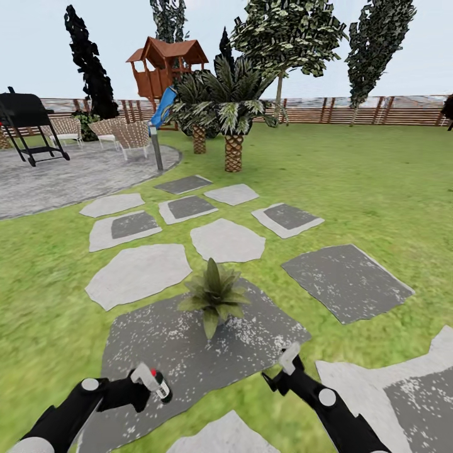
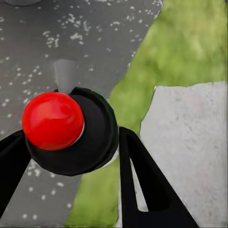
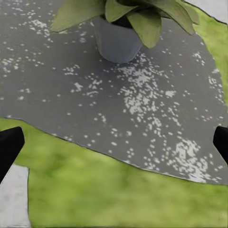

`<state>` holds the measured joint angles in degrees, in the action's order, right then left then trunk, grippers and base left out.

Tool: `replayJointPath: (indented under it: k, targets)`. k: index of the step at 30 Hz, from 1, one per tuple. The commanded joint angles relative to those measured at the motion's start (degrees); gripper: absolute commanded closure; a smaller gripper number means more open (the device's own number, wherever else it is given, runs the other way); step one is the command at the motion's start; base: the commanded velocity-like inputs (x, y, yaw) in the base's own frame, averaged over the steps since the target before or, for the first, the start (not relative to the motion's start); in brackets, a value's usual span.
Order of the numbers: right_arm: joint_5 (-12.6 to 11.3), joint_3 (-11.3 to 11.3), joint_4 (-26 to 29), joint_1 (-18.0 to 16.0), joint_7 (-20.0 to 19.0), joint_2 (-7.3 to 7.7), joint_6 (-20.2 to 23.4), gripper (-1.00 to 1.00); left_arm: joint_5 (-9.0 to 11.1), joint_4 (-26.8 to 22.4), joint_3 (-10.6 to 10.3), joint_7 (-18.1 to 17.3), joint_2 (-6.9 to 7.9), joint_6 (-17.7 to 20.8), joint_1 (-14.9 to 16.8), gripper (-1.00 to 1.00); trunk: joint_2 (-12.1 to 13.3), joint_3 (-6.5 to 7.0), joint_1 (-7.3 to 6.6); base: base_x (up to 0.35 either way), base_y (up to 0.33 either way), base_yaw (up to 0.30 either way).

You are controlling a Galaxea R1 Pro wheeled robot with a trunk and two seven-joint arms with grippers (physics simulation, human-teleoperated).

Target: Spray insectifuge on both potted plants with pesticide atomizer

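My left gripper clamps the small black-and-white red-topped pesticide atomizer; right gripper open. I'd aim its nozzle squarely at the spiky green potted plant mid-slab.

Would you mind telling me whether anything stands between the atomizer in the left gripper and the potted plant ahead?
Nothing visible does. The left gripper holds the pesticide atomizer over the near edge of the dark stepping stone, and bare speckled stone lies between it and the potted plant. The right gripper hangs open off to the side.
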<state>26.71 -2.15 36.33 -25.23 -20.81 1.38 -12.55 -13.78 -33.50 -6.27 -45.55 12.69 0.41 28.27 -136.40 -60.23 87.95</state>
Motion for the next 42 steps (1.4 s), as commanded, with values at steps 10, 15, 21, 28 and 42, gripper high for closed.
replayJointPath:
  k: [10, 15, 21, 28, 42]
  targets:
    - [0.10, 0.96, -0.54, -0.08, 0.01, -1.28, -0.21, -1.00, -2.89, -0.69, -1.07, -0.97, 0.05, -0.17, -0.58, 1.00, -0.02, -0.05, -0.01, 0.000, 0.000, 0.000]
    - [0.31, 0.42, -0.53, -0.08, -0.49, -1.24, -0.15, -1.00, -4.43, -0.77, -2.68, -1.18, -0.26, 0.19, 0.16, 1.00, -0.02, -0.05, -0.01, 0.000, 0.000, 0.000]
    - [0.29, -1.52, 0.17, -0.24, -2.42, -1.31, -0.23, -1.00, -4.54, -0.78, -4.64, -1.53, -0.31, 0.45, 0.35, 1.00, -0.02, -0.05, -0.01, 0.000, 0.000, 0.000]
    - [0.27, -4.32, 0.52, -0.45, -21.06, -1.51, -0.44, -1.00, -8.77, -0.86, -14.15, -3.87, -1.19, 0.50, 0.30, 1.00, -0.02, -0.05, -0.01, 0.000, 0.000, 0.000]
    - [0.19, -7.62, 1.32, -0.61, -22.78, -1.64, -0.45, 1.00, -14.24, -0.95, -14.12, -4.62, -3.90, 0.47, 0.31, 1.00, -0.02, -0.05, -0.01, 0.000, 0.000, 0.000]
